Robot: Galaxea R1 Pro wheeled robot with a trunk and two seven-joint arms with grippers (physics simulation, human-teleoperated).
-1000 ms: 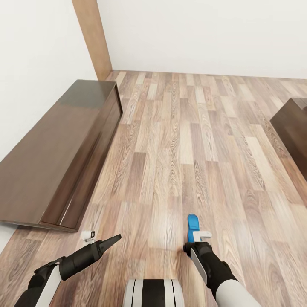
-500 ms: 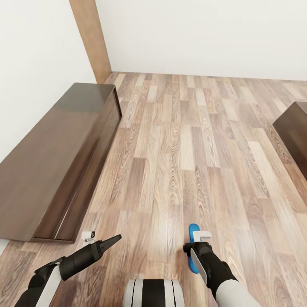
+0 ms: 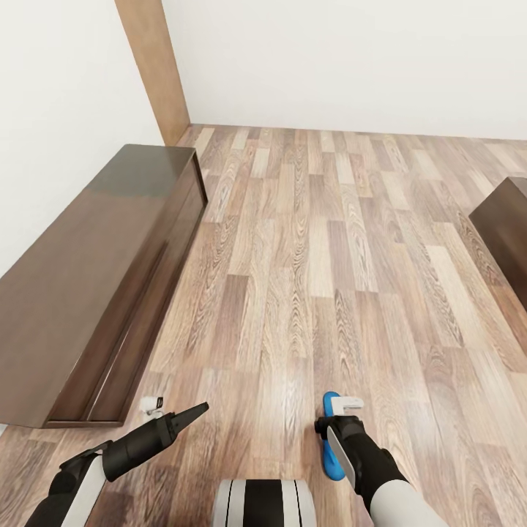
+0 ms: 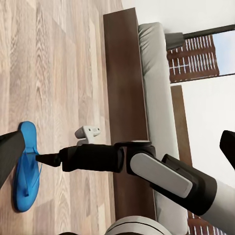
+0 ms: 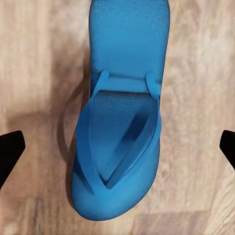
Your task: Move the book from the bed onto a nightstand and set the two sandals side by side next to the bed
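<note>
Blue sandal (image 5: 120,122) flat on the wood floor (image 3: 307,241), right gripper (image 3: 331,427) directly above it, jaws wide apart straddling it, probably lined up to grab. Left gripper (image 3: 196,411) looks wide open, idle.

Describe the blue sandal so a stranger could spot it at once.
Start from the wood-plank floor and go to the right gripper. Directly beneath it lies the sandal, flat, bright blue with thin blue straps, the one vivid colour on brown boards.
</note>
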